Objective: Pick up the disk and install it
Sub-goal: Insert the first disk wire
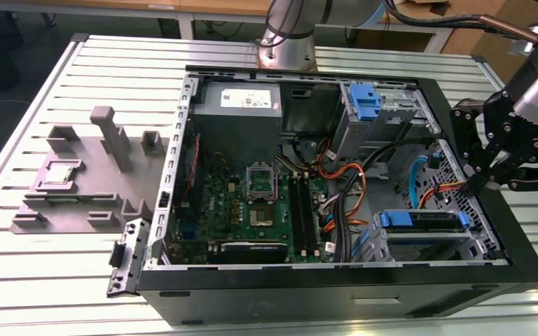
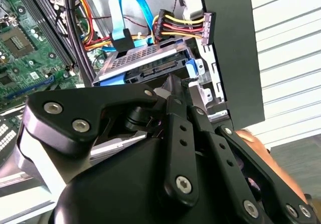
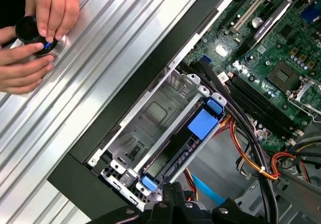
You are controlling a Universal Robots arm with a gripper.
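Observation:
The disk (image 1: 423, 221) lies flat in the drive cage at the near right corner of the open computer case (image 1: 344, 290), its blue rails showing along its edges. In both wrist views the disk (image 2: 145, 66) (image 3: 176, 148) sits inside the metal cage with a blue tab (image 3: 203, 123) at its end. My gripper (image 1: 478, 183) hangs over the case's right wall, just above and beside the disk bay. Its fingertips (image 2: 176, 83) (image 3: 170, 191) are closed together with nothing between them, close to the disk's end.
A blue flat cable (image 2: 125, 13) and an orange-yellow power plug (image 2: 180, 30) hang by the cage. A blue bracket (image 1: 363, 98) and a grey power-supply box (image 1: 241, 101) sit at the case's far side. Hands (image 3: 45, 28) hold a black knob on the ribbed table. A grey fixture (image 1: 92, 175) stands on the exterior view's left.

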